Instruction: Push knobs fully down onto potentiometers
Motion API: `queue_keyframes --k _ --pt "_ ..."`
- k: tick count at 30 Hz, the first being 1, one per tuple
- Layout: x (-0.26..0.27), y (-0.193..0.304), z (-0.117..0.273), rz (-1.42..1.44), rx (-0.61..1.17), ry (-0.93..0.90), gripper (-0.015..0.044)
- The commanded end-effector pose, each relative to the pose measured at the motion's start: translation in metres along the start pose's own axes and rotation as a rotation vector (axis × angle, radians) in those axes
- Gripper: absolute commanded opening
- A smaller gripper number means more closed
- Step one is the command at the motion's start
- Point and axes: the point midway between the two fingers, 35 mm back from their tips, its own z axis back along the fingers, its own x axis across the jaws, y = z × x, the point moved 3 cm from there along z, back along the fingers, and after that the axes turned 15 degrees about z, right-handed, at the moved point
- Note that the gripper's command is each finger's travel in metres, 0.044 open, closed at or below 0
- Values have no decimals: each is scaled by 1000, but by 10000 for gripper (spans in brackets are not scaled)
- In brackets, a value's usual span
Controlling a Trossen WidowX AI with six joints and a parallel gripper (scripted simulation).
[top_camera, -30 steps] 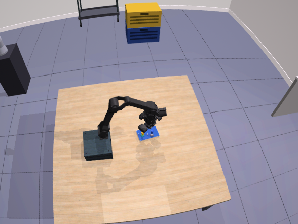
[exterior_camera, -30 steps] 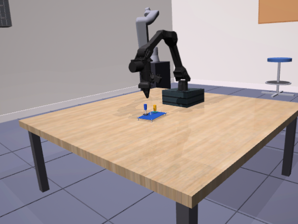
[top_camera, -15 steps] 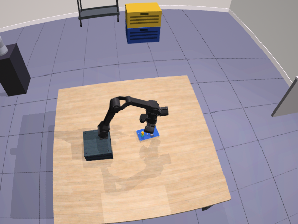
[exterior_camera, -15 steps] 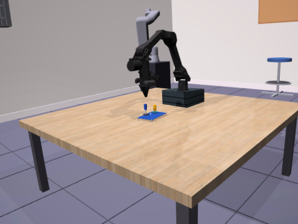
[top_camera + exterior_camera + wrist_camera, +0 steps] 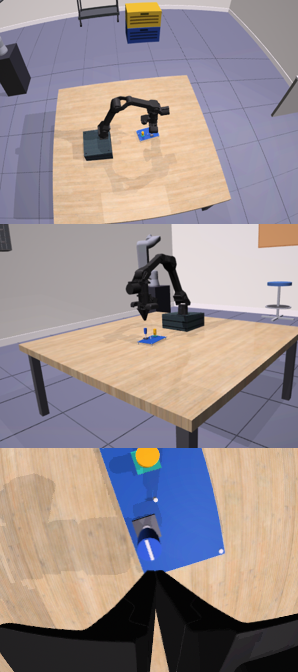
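The blue circuit board [image 5: 147, 137] [image 5: 152, 340] [image 5: 185, 508] stands on short legs. A blue knob [image 5: 145, 331] [image 5: 149, 549] with a white line on top stands high on its shaft, with bare shaft showing above the dark grey potentiometer [image 5: 145, 338] [image 5: 145, 523]. A yellow knob [image 5: 142, 133] [image 5: 154, 332] [image 5: 148, 456] sits low over the teal potentiometer [image 5: 154, 336] [image 5: 145, 470]; whether it touches is too small to tell. My gripper [image 5: 145, 320] [image 5: 154, 577] is shut and empty, pointing down above the blue knob with a gap between them. In the top view the arm hides the blue knob and fingertips.
Small white pins stand on the board, one [image 5: 155, 500] between the two potentiometers. The arm's dark base block [image 5: 97, 144] [image 5: 183, 321] stands on the wooden table [image 5: 132, 175] [image 5: 162, 376], on the yellow knob's side of the board.
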Motion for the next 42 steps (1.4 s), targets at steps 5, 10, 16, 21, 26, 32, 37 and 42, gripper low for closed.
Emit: queue_keyframes --k 5,10,16,21,26,32,37,42 --pt "1 1 -18 14 2 -5 0" --pt "1 1 -21 14 2 -5 0" --pt "1 1 -30 14 2 -5 0" --pt "1 1 -38 14 2 -5 0" --pt "1 1 -39 14 2 -5 0" --pt "1 1 -38 14 2 -5 0" --pt "1 1 -40 14 2 -5 0" --pt "1 1 -41 14 2 -5 0"
